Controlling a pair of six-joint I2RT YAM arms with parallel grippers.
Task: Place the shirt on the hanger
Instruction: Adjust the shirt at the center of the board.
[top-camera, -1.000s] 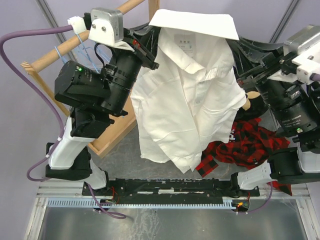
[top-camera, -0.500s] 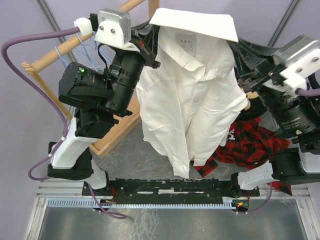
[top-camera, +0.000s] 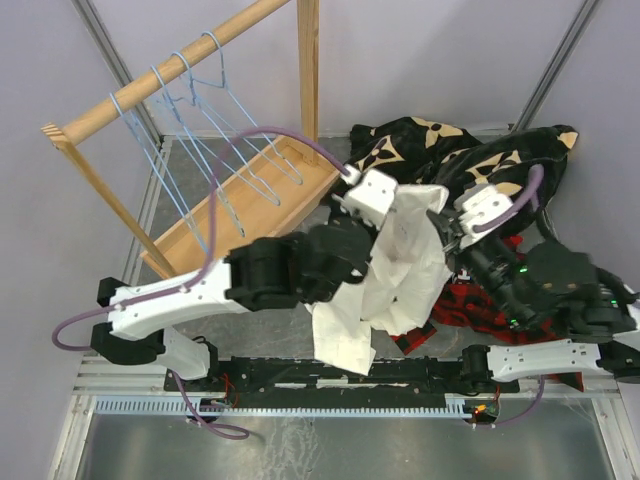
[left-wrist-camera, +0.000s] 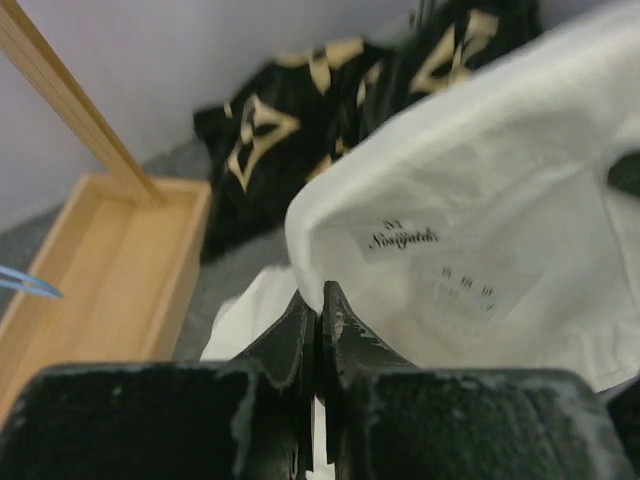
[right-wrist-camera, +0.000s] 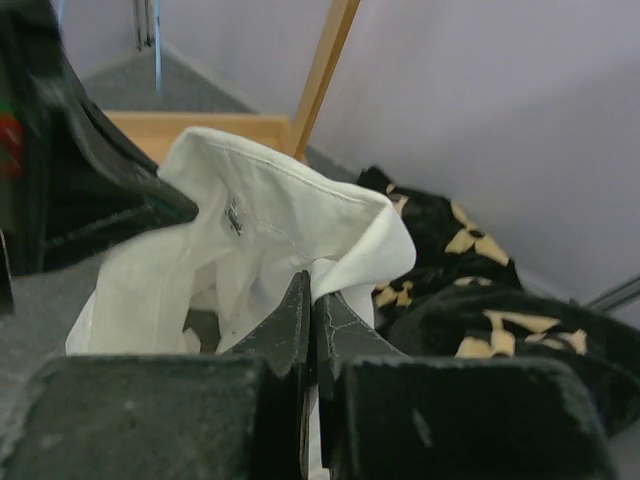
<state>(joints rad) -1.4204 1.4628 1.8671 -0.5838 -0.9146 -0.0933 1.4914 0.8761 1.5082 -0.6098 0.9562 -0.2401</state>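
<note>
The cream-white shirt (top-camera: 400, 270) hangs bunched between my two grippers, well above the table, its tail reaching the near edge. My left gripper (top-camera: 392, 215) is shut on the collar edge (left-wrist-camera: 320, 290), beside the neck labels (left-wrist-camera: 400, 238). My right gripper (top-camera: 442, 226) is shut on a fold of the shirt (right-wrist-camera: 312, 285) at the other side of the collar. The two grippers stand close together. Several light-blue wire hangers (top-camera: 215, 70) hang on the wooden rail (top-camera: 90, 115) at the back left, apart from both grippers.
A wooden tray base (top-camera: 230, 215) lies under the rail, with an upright post (top-camera: 307, 70) behind it. A black blanket with tan flowers (top-camera: 450, 150) is heaped at the back right. A red-and-black plaid garment (top-camera: 470, 310) lies beneath the right arm.
Both arms have come down from high near the camera but are still well above the table. The shirt came down with them and is now bunched instead of hanging spread out.
</note>
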